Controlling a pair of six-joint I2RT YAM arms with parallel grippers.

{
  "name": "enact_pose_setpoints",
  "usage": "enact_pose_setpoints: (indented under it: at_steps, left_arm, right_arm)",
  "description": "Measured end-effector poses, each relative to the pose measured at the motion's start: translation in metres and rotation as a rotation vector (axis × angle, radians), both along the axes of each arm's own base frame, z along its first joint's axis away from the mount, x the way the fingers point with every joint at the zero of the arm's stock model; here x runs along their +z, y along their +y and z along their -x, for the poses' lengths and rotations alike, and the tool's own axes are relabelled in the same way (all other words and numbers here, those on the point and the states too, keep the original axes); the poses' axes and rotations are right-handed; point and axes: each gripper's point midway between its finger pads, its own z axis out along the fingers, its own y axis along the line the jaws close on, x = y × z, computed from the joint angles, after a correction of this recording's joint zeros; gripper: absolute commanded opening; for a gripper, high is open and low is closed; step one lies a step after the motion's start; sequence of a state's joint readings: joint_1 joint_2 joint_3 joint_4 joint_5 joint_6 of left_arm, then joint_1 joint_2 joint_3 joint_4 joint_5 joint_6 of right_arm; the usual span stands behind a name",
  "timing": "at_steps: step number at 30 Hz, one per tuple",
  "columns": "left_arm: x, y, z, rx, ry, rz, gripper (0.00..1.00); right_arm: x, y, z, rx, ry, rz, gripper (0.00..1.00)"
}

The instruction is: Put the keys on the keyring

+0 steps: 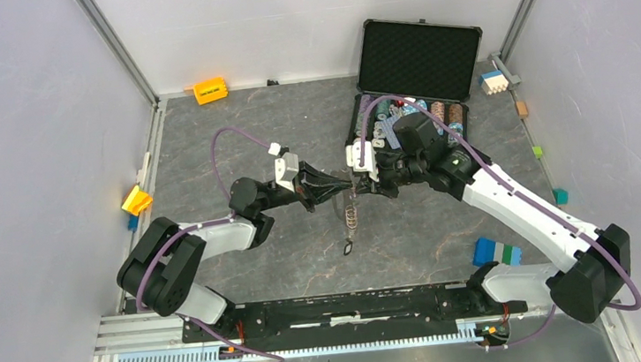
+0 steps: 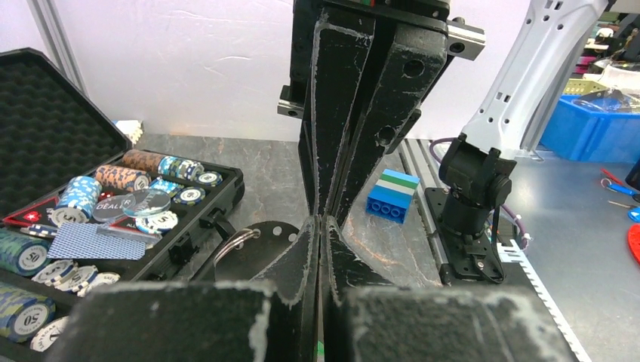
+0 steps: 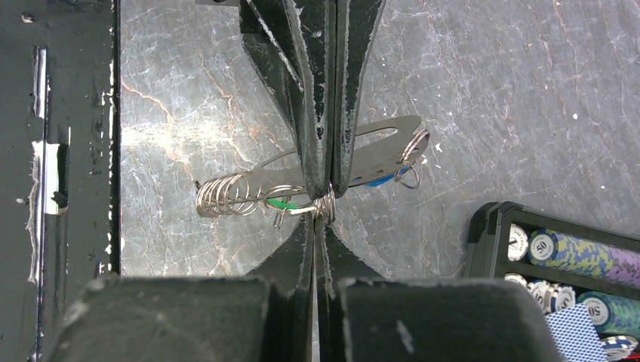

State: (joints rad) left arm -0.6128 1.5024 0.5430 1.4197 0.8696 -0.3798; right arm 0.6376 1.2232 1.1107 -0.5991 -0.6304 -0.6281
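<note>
Over the middle of the table [image 1: 234,145], in the top view, both arms are stretched inward. The left gripper [image 1: 343,184] and right gripper [image 1: 360,182] are met tip to tip, with the keyring [image 1: 351,215] hung beneath. Bare table is left toward the near edge. In the left wrist view, all but one ring is hidden by shut fingers. In the right wrist view, both grippers are seen clamped on the keyring; keys cannot be told apart.

right gripper [image 3: 321,216]: closed on keyring [image 3: 377,155] | left gripper [image 3: 330,187]: clamping same

Left tool [image 1: 341,185], right tool [image 1: 363,179] clamped, tips meeting.
</note>
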Motion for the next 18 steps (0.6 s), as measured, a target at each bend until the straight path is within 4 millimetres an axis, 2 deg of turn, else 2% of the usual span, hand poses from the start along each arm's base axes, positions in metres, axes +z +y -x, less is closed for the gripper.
enact_pose_setpoints:
  at_steps: [6, 14, 18]
  left_arm:
    - [-0.0027, -0.0003, -0.0045, 0.020, 0.026, -0.005, 0.02]
    - [-0.0004, -0.0002, -0.0096, 0.050, 0.033, 0.008, 0.02]
    - [0.0010, 0.0000, -0.0097, 0.052, 0.028, 0.013, 0.02]
  right_arm:
    - [-0.0057, 0.0023, -0.0023, -0.018, 0.018, -0.021, 0.03]
    - [-0.0066, 0.0083, 0.0008, -0.026, 0.060, -0.051, 0.30]
    - [-0.0060, 0.0069, 0.0008, -0.037, 0.058, -0.049, 0.38]
